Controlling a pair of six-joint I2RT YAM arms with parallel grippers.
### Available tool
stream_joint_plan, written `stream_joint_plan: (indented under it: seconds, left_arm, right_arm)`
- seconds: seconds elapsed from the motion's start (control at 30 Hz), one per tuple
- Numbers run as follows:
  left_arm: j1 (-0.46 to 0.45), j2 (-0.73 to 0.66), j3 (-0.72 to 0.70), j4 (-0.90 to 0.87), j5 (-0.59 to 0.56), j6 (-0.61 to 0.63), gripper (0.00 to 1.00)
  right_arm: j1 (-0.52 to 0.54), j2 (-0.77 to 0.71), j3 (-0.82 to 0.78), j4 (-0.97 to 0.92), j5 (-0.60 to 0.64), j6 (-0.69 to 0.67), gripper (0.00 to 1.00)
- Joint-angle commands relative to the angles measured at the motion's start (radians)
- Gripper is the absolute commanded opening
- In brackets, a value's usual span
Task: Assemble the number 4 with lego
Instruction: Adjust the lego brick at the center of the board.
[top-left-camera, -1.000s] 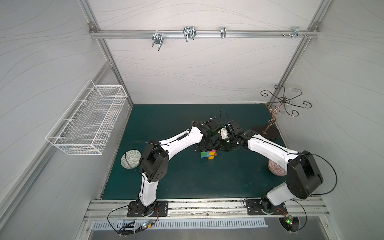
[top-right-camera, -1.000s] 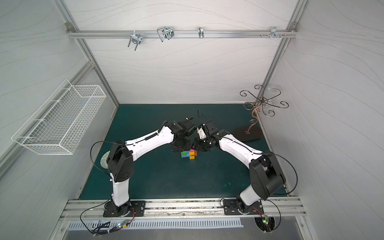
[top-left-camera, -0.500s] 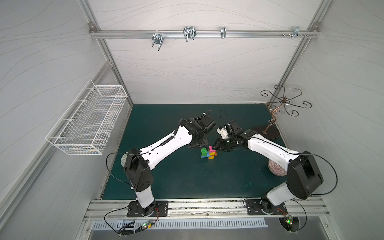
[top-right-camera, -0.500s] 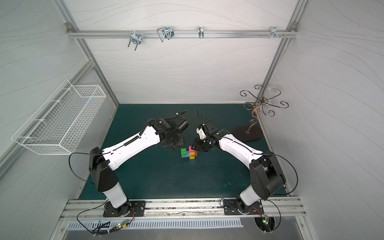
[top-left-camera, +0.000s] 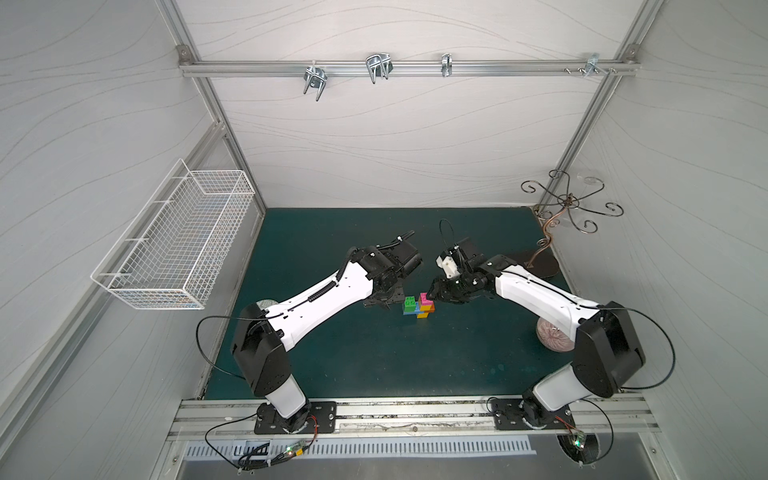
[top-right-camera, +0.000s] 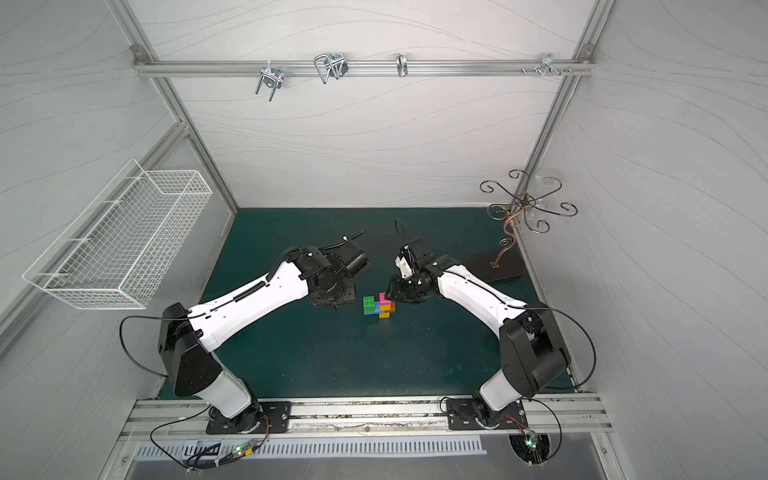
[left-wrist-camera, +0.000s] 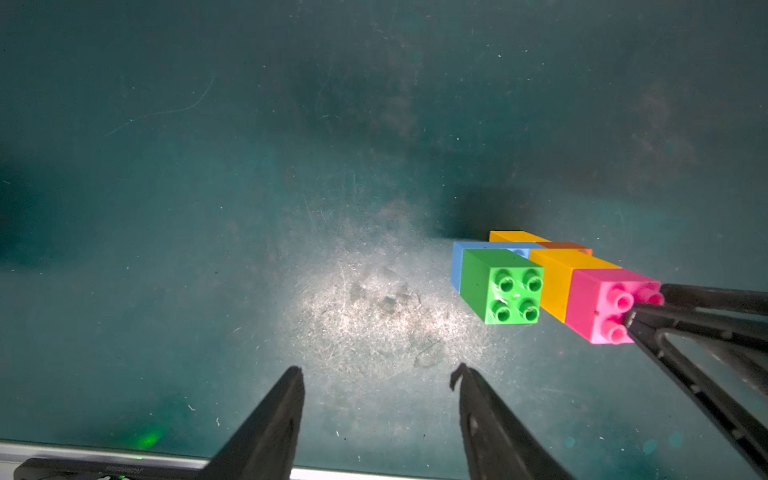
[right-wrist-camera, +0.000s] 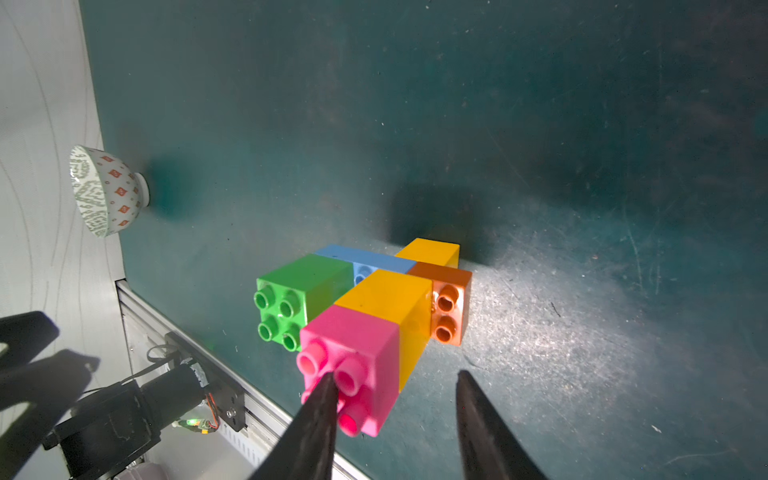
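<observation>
The number 4 (top-left-camera: 418, 306) (top-right-camera: 379, 306) stands upright on the green mat, made of joined lego. In the right wrist view a pink brick (right-wrist-camera: 353, 345) and yellow brick (right-wrist-camera: 390, 295) form a column that ends in another yellow brick (right-wrist-camera: 432, 251). A blue bar (right-wrist-camera: 365, 259) crosses it, with a green brick (right-wrist-camera: 299, 282) and an orange brick (right-wrist-camera: 446, 299) on either side. My right gripper (right-wrist-camera: 395, 375) (top-left-camera: 432, 296) is open at the pink end, one finger in front of the studs. My left gripper (left-wrist-camera: 378, 369) (top-left-camera: 380, 305) is open and empty, to the left of the green brick (left-wrist-camera: 498, 286).
A patterned bowl (right-wrist-camera: 106, 189) (top-left-camera: 266, 303) lies by the mat's left edge, and a pinkish one (top-left-camera: 552, 336) sits under the right arm. A wire basket (top-left-camera: 174, 245) hangs on the left wall. A metal hook stand (top-left-camera: 569, 208) rises from a dark base (top-left-camera: 536, 264) at the back right.
My left arm has pulled back to the left, off the figure. My right gripper's jaws have opened at the pink end. The figure stands where it was.
</observation>
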Motion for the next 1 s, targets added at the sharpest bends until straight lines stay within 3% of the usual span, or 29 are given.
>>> stream_joint_plan:
  seconds: [0.0, 0.97]
  left_arm:
    - [0.004, -0.04, -0.001, -0.014, -0.038, -0.002, 0.62]
    - [0.013, -0.1, -0.055, 0.009, -0.06, 0.001, 0.64]
  right_arm:
    - [0.0, 0.029, 0.02, -0.072, 0.022, -0.014, 0.49]
    - [0.035, 0.021, 0.11, 0.01, -0.035, -0.011, 0.57]
